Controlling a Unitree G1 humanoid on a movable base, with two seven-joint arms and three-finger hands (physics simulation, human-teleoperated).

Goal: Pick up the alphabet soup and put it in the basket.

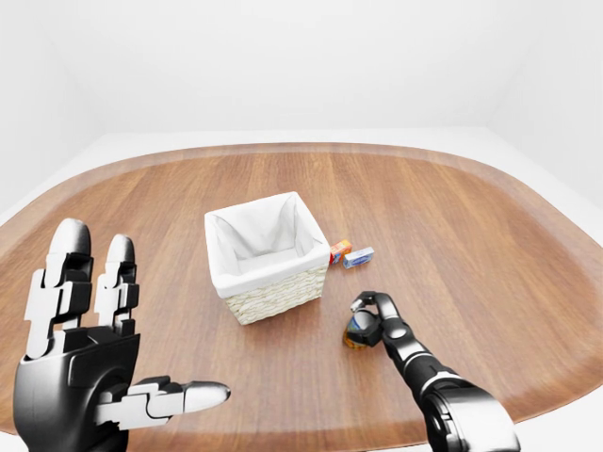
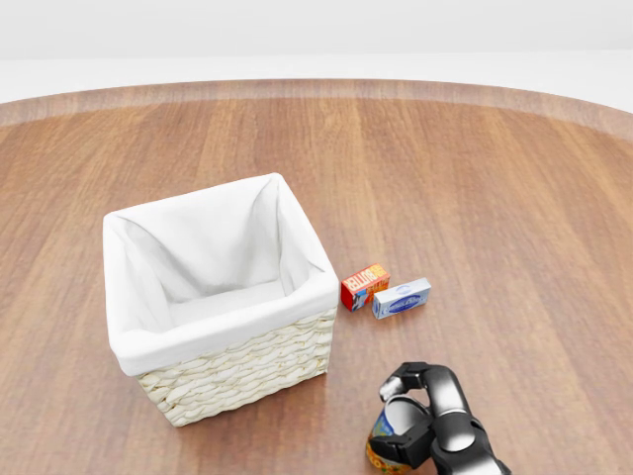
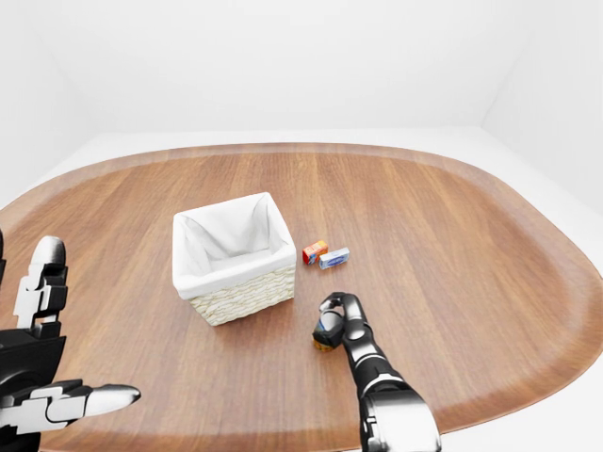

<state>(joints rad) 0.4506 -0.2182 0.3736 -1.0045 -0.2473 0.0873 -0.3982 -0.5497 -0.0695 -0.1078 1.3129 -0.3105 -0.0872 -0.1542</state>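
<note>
We see a broad, rounded wooden surface (image 1: 452, 217) with a reddish-brown grain, ringed by pale floor and white walls. On it, left of centre in the head view, stands a square woven wicker basket with a white cloth lining (image 2: 213, 297); the lining folds over its rim and nothing shows inside it.

Our left hand (image 1: 80, 372), black and grey with white knuckle plates, is raised in the lower left of the left-eye view, well apart from everything on the surface. Its fingers (image 1: 118, 282) are spread wide, thumb pointing right, and it has hold of nothing.

Our right hand (image 2: 425, 416) comes in from the bottom edge of the head view, below and to the right of the basket. Its fingers (image 2: 407, 374) curl over the top of the alphabet soup — a small can with a pale lid, a blue band and an orange-yellow base (image 2: 388, 445) — and close round it. The can leans at a tilt in that grip, near the basket's lower right corner but not touching it; whether its base rests on the wood we cannot tell.

Above the hand, just right of the basket, lie two small packages side by side: a red and orange carton (image 2: 364, 286) and, to its right, a flat blue and white box (image 2: 402, 298). Their printing is too small to read.
</note>
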